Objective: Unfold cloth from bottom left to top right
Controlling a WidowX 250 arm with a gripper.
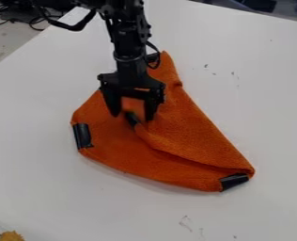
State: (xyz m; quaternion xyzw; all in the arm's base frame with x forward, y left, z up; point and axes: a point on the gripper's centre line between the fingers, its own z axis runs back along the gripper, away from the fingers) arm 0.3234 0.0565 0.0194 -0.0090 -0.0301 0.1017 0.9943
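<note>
The black gripper (133, 116) hangs over the upper middle of the orange cloth (170, 155), its two fingers apart. Between and just below the fingertips lies a folded-over corner of the cloth with a black patch (133, 119); I see no grip on it. The cloth lies partly folded on the white table, a fold ridge running from that corner to the lower right. Black patches mark its left corner (82, 136) and its lower right corner (233, 181). Another black patch at the top is partly behind the arm.
The white table (57, 188) surrounds the cloth, with small dark marks on its surface. Cables lie beyond its edge at the upper left. A yellowish object (11, 236) stands at the bottom left corner.
</note>
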